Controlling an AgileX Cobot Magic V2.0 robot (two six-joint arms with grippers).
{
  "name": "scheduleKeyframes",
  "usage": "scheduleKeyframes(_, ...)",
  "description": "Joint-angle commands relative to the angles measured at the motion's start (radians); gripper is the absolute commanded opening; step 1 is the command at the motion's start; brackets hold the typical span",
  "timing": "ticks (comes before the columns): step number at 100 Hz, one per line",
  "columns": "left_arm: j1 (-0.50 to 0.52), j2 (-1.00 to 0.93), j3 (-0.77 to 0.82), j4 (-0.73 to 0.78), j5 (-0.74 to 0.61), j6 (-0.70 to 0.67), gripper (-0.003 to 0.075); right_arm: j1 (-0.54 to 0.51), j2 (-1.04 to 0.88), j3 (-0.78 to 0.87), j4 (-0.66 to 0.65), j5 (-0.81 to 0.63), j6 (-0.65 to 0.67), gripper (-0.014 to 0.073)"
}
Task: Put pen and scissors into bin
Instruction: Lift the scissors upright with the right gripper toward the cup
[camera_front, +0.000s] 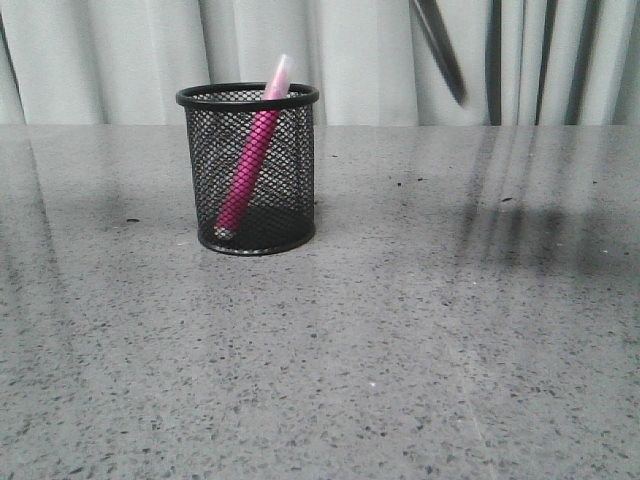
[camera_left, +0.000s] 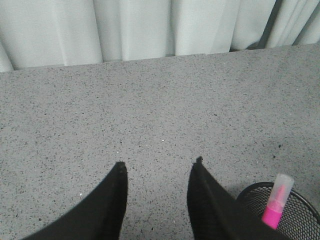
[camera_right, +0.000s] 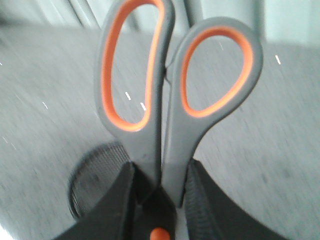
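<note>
The black mesh bin (camera_front: 290, 170) stands on the grey table, left of centre. The pink pen (camera_front: 250, 160) leans inside it, its pale cap sticking above the rim. My right gripper (camera_right: 160, 172) is shut on the scissors (camera_right: 150, 125), gripping the grey handles just above the orange pivot screw, loops pointing away from the wrist. The blurred bin (camera_right: 92, 182) lies below and beside it. In the front view a dark blurred blade (camera_front: 440, 45) hangs high at the right. My left gripper (camera_left: 160, 165) is open and empty over bare table beside the bin (camera_left: 302, 207) and pen (camera_left: 277, 200).
A pale curtain (camera_front: 350, 50) hangs behind the table's far edge. The grey speckled tabletop (camera_front: 400, 350) stretches in front of and to the right of the bin. The right wrist view is motion-blurred.
</note>
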Motion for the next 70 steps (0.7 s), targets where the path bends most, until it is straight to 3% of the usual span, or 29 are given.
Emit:
scheduleKeyframes(1,0.002,-0.028,-0.028,-0.001,-0.080,-0.003,0.0263,0.000,0.003,-0.026,-0.019,-0.248,-0.015,-0.0073)
scheduleKeyframes(18,0.002,-0.028,-0.028,-0.001,-0.085,-0.003,0.0263,0.000,0.101,-0.026,-0.048,-0.565,-0.015,-0.0073)
scheduleKeyframes(32,0.002,-0.028,-0.028,-0.001,-0.085,-0.003,0.0263,0.007,0.183,-0.026,-0.054,-0.733,-0.015,-0.0073)
scheduleKeyframes(70,0.002,-0.028,-0.028,-0.001,-0.085,-0.003,0.0263,0.008,0.330,-0.011,-0.130,-0.864,-0.015,-0.0073)
